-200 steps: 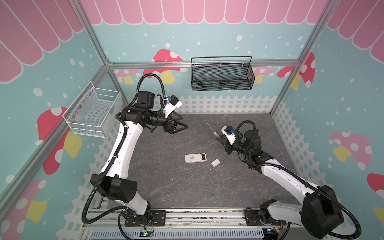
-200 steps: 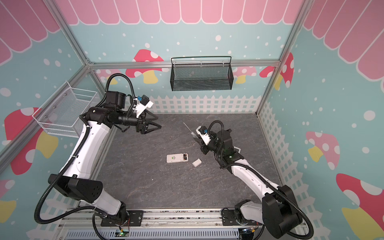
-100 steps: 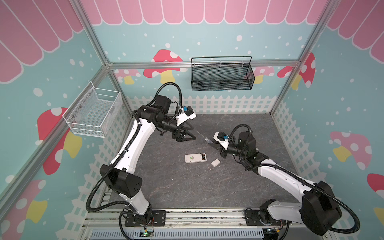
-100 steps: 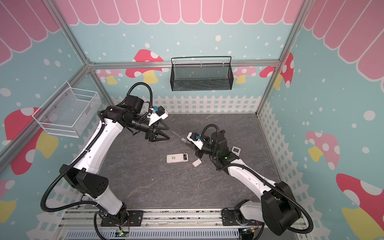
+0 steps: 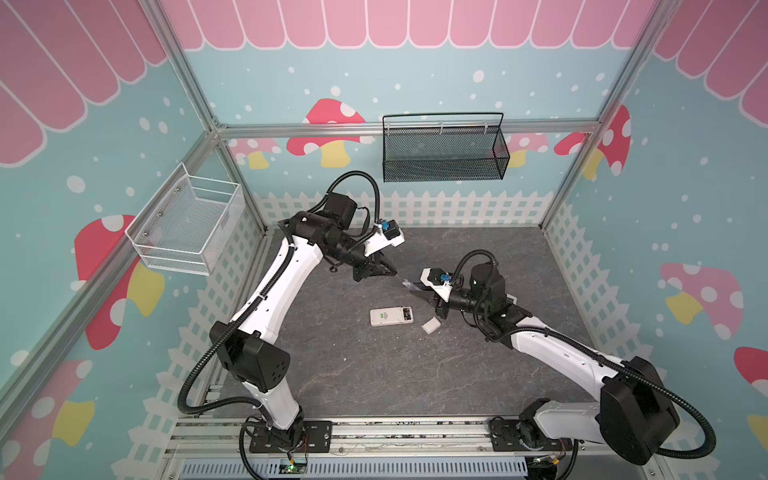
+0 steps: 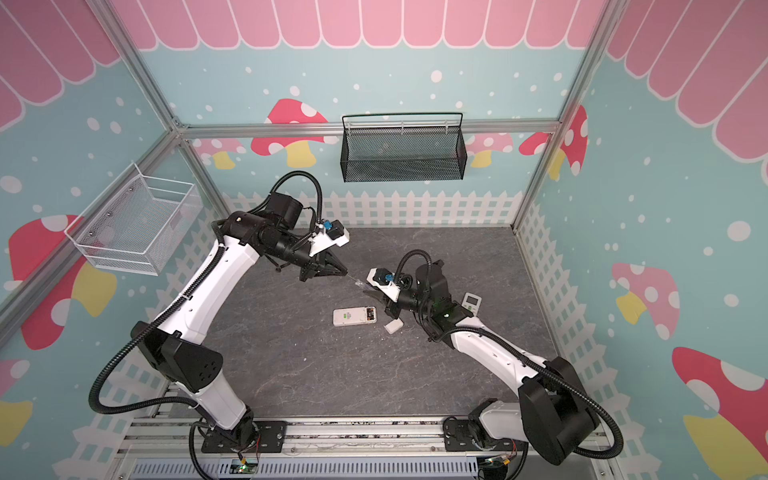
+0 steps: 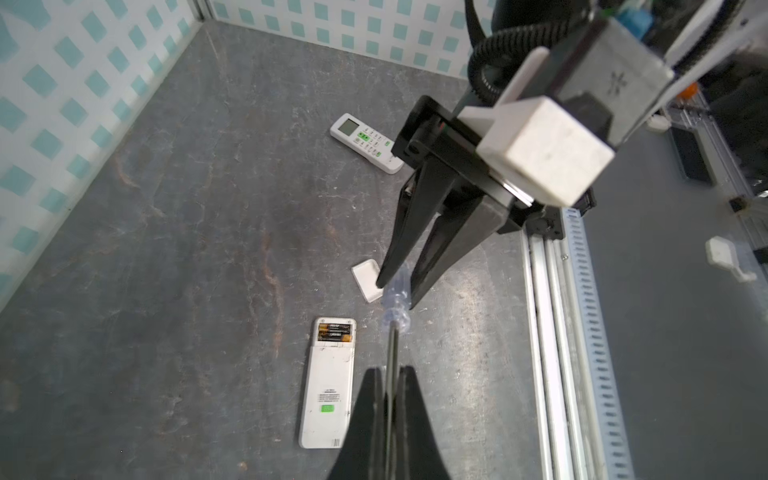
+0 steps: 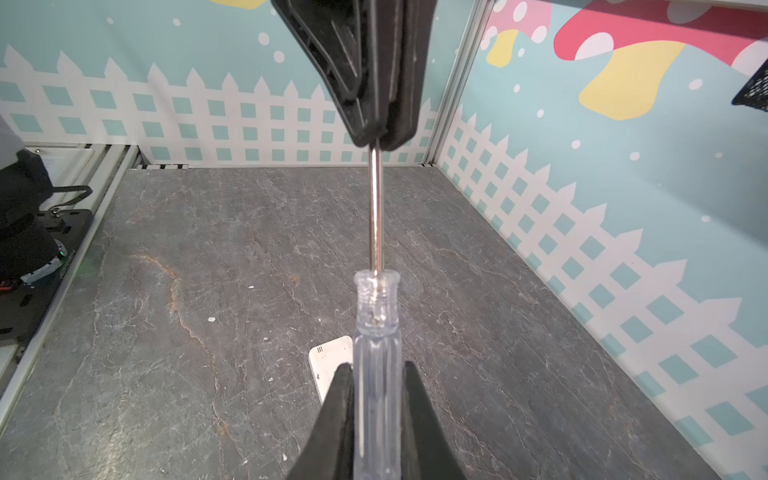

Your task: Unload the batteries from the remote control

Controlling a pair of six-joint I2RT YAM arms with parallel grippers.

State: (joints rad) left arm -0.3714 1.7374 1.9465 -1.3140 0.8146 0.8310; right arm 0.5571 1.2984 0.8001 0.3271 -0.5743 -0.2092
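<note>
Front floor [image 5: 374, 374] open — screwdriver [image 7: 397, 303] near remote [image 7: 328, 395]

My left arm reaches in from mid-left of both top views, left gripper [image 5: 392, 273] pinched tight on the screwdriver [image 5: 405, 284] shaft. My right arm comes from lower right, right gripper [image 5: 413, 292] clamped on the clear handle, tips nearly meeting at centre.

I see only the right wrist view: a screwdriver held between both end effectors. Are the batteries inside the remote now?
Observer: Yes, the batteries sit in the open compartment of the remote, face down on the table.
Operator: Where is the cover?
Observer: A small white cover lies on the table beside the remote's battery end, not touching it.
Operator: Any other remote?
Observer: A second remote lies face up close by the right arm.
</note>
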